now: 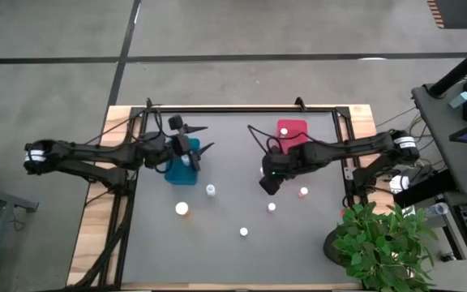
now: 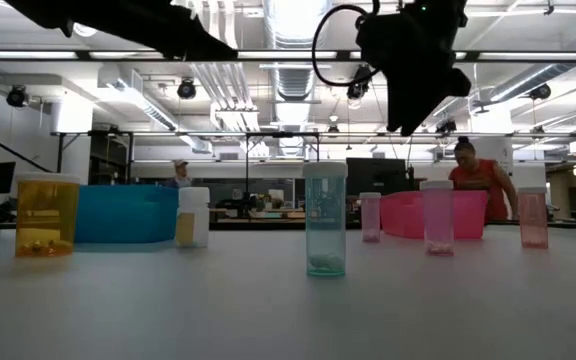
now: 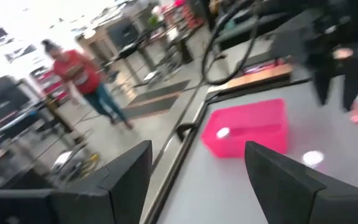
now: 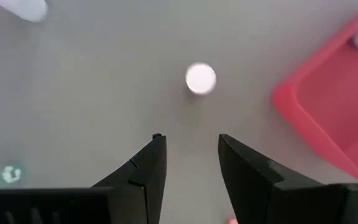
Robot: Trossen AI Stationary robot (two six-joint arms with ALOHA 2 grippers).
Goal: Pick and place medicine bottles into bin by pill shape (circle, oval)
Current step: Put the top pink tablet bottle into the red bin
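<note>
Six medicine bottles [image 1: 243, 232] stood loose across the middle and lower middle of the high view, between the blue bin [image 1: 178, 172] at centre left and the pink bin [image 1: 292, 130] at upper centre. The right gripper [image 1: 267, 185], jaws spread and empty, looked like it was lining up a pick; next it'd need to drop over a white cap [image 4: 201, 78]. The left gripper [image 1: 200, 139] hung spread over the blue bin. Pill shapes weren't readable.

Two dark jointed arms, white wrist bands
</note>
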